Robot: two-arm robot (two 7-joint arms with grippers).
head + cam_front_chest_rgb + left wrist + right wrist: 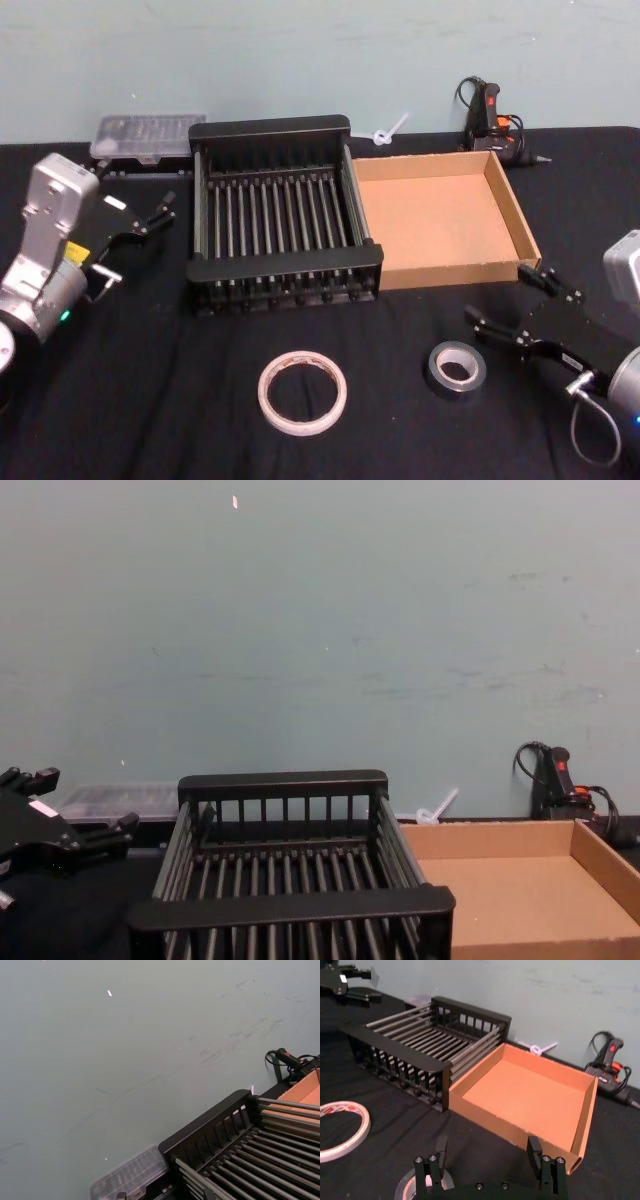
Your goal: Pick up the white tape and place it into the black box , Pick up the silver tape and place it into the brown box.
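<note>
Two tapes lie flat on the black table (pixel 120 400), near edge, well apart from each other. White tape (pixel 302 392) sits in front of the black box (pixel 285 268), nothing touching it. Silver tape (pixel 457 368) sits to its right, in front of the brown box (pixel 437 218), also free. Black box & brown box stand side by side, walls touching, brown one on the right; both have nothing inside.

Right gripper (pixel 508 306) hovers just right of the silver tape, fingers spread wide, holding nothing; in right wrist view the grey roll (pixel 408 1186) peeks out beside one finger (pixel 432 1166).

Left gripper (pixel 138 240) is parked left of the black box, off the table, fingers apart, nothing held.

Clear lidded case (pixel 148 135) sits behind the black box's left corner; glue gun (pixel 490 120) behind the brown box by the wall.
</note>
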